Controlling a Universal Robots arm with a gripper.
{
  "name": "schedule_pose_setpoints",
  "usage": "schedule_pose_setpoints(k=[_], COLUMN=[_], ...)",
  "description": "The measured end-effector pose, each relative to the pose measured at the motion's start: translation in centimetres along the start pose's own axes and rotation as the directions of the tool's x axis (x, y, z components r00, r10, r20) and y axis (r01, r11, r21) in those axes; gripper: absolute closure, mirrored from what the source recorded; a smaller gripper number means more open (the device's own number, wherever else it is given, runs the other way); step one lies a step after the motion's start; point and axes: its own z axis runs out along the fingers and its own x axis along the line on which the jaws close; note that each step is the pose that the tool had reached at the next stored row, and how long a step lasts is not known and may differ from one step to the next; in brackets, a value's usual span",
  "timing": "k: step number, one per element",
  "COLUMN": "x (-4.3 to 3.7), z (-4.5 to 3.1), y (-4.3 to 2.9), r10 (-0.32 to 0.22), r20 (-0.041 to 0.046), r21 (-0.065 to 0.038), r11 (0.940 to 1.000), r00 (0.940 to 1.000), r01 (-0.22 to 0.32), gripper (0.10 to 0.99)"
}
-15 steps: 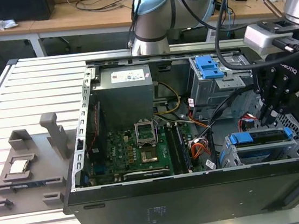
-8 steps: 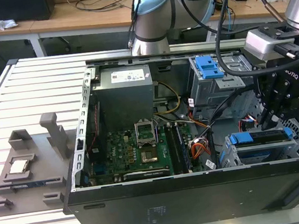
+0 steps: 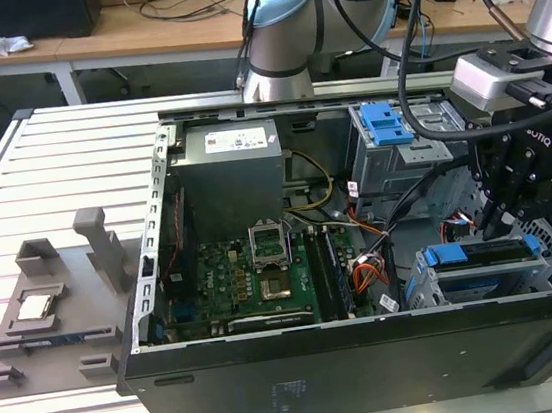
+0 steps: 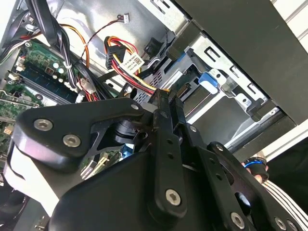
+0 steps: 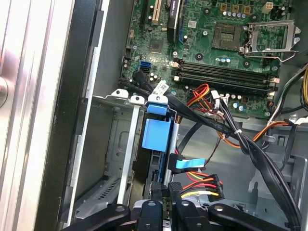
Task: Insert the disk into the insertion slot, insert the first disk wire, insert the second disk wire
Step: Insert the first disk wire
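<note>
On the slotted aluminium tabletop (image 3: 13,198), at the exterior view's left, stands a grey moulded plastic fixture (image 3: 56,304). Beside it the open black computer case (image 3: 278,388) shows a green circuit board (image 3: 235,282) and a tangle of orange, red and black wires (image 3: 365,278). At that view's lower right the flat disk (image 3: 483,254), framed in bright blue plastic, lies level in the low perforated grey sheet-metal insertion slot (image 3: 423,294), long axis running left to right. The black claw (image 3: 489,231) hangs just above it with its fingers drawn together, though I cannot tell whether they pinch anything.
</note>
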Motion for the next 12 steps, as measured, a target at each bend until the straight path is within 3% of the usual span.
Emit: schedule_pose_setpoints(k=[4, 6, 8, 12], x=[0.01, 0.0, 0.0, 0.07], z=[0.0, 0.03, 0.09, 0.1], y=[0.0, 0.01, 0.0, -0.01], r10=[0.007, 0.043, 0.104, 0.119], r20=[0.0002, 0.0019, 0.0044, 0.0307], r21=[-0.001, -0.004, -0.01, -0.011], r11=[1.0, 0.9991, 0.9946, 0.9928], r00=[1.0, 0.9991, 0.9946, 0.9924], r01=[-0.007, -0.043, -0.104, -0.119], gripper=[0.914, 0.914, 0.914, 0.914])
